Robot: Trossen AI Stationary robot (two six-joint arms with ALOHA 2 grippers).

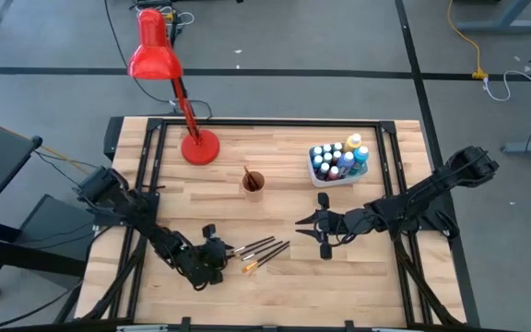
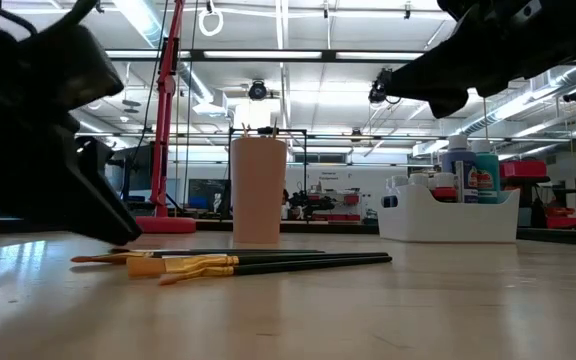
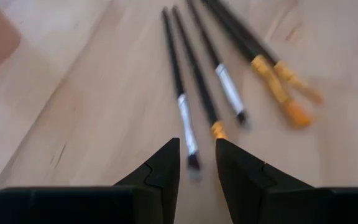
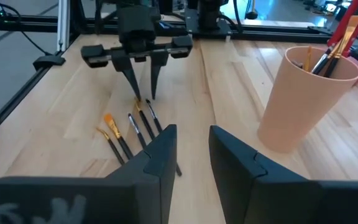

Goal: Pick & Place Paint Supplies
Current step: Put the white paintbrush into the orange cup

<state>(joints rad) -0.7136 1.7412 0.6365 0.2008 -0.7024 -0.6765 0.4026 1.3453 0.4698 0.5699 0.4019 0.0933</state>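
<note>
Orange cup [image 1: 253, 183] upright near the middle of the desk [image 1: 275, 277], with a couple of paintbrushes [image 4: 328, 53] standing in it, tips up. White tub [image 1: 336, 175] toward the far right, packed with upright paint bottles [image 1: 339, 159]: blue, dark and white-capped, one yellow. Loose paintbrushes [image 1: 264, 251] fanned flat on the wood near the front, dark handles, some with orange-yellow ends, two with silver ferrules and dark tips. Left gripper [image 1: 221, 253] low at the brush tips, fingers [image 3: 160, 171] slightly parted, astride one brush end, not clamped on it. Right gripper [image 1: 304, 221] hovering mid-desk, between the tub and the loose brushes, fingers [image 4: 160, 155] narrowly spread, nothing held. Red lamp [image 1: 159, 65] at the back.
</note>
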